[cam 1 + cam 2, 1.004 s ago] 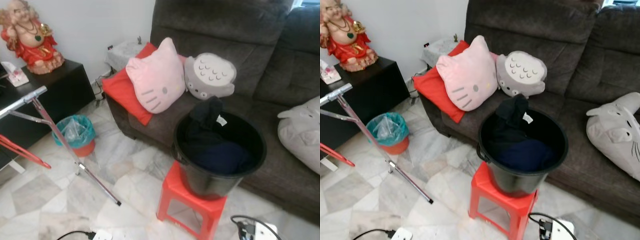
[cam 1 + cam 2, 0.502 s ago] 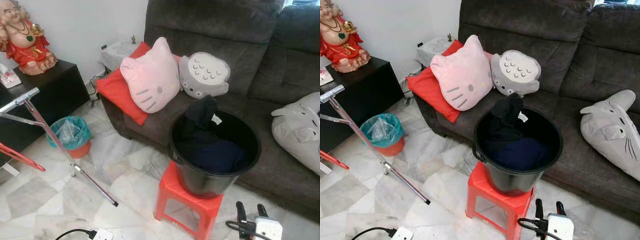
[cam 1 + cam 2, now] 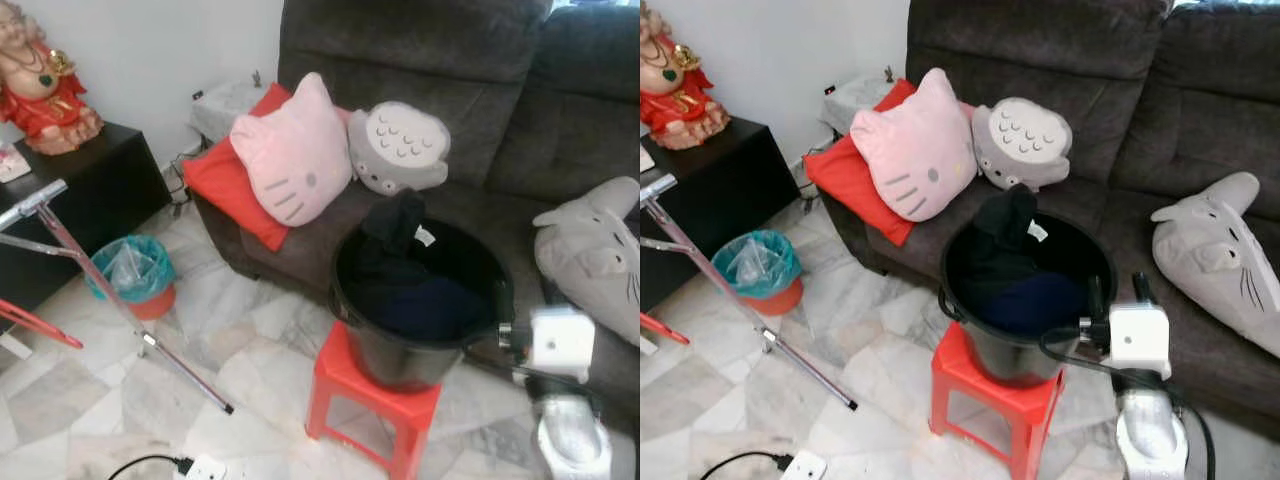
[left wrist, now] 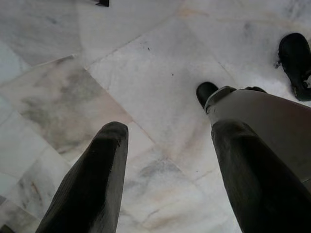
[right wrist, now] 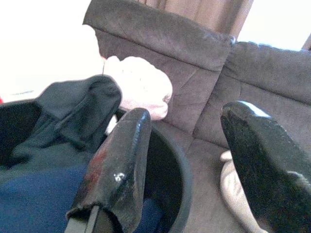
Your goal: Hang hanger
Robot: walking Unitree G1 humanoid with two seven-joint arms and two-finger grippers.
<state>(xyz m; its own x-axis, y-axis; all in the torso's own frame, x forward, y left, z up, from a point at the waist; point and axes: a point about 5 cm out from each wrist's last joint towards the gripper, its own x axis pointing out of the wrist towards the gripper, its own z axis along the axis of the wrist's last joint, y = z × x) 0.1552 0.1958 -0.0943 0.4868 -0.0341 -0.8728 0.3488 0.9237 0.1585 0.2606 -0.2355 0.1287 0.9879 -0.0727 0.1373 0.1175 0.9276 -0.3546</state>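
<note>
A black bucket (image 3: 1002,352) stands on a red stool (image 3: 985,405) before the sofa. It holds a black garment (image 3: 1002,222) draped over its far rim and navy cloth (image 3: 1035,300). My right gripper (image 3: 1117,292) is raised at the bucket's right rim, open and holding nothing. In the right wrist view its fingers (image 5: 119,165) straddle the bucket rim (image 5: 181,162), pointing towards the sofa. A metal rack pole (image 3: 110,290) slants across the floor at the left, with a red bar (image 3: 40,327) beside it. My left gripper (image 4: 170,145) hangs open over the marble floor.
The dark sofa (image 3: 450,80) carries a pink cat cushion (image 3: 290,150), a grey cushion (image 3: 400,150) and a grey plush (image 3: 600,245). At the left stand a teal bin (image 3: 130,270) and a black cabinet (image 3: 90,180) with a red statue (image 3: 35,85). A power strip (image 3: 195,468) lies on the floor.
My right arm has risen from the picture's bottom edge to the bucket's right rim. The camera has shifted a little to the right.
</note>
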